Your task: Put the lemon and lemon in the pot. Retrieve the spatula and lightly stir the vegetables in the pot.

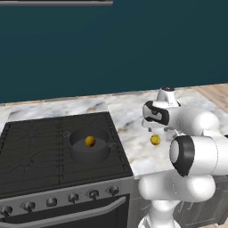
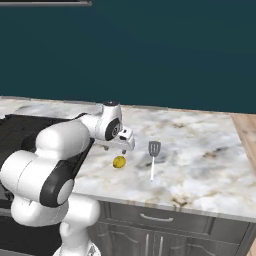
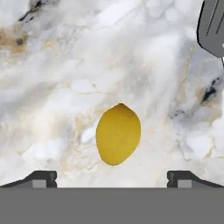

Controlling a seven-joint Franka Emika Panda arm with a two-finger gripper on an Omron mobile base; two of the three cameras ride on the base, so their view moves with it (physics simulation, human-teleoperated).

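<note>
One lemon [image 1: 90,141] lies inside the dark grey pot [image 1: 75,150] on the stove's right burner. The other lemon [image 1: 155,140] [image 2: 119,162] [image 3: 118,134] rests on the marble counter just right of the stove. My gripper [image 1: 155,130] [image 2: 116,149] [image 3: 113,178] hangs right above it, pointing down and open, with the fruit centred between the fingertips [image 3: 41,177] and not touched. The spatula [image 2: 153,162] lies flat on the counter to the lemon's right, its grey blade [image 3: 213,26] toward the wall.
The black stove [image 1: 35,151] with a row of knobs [image 1: 71,197] fills the left side. The marble counter [image 2: 200,150] runs to the right to a wooden strip [image 2: 245,130]. A dark teal wall [image 1: 111,44] stands behind.
</note>
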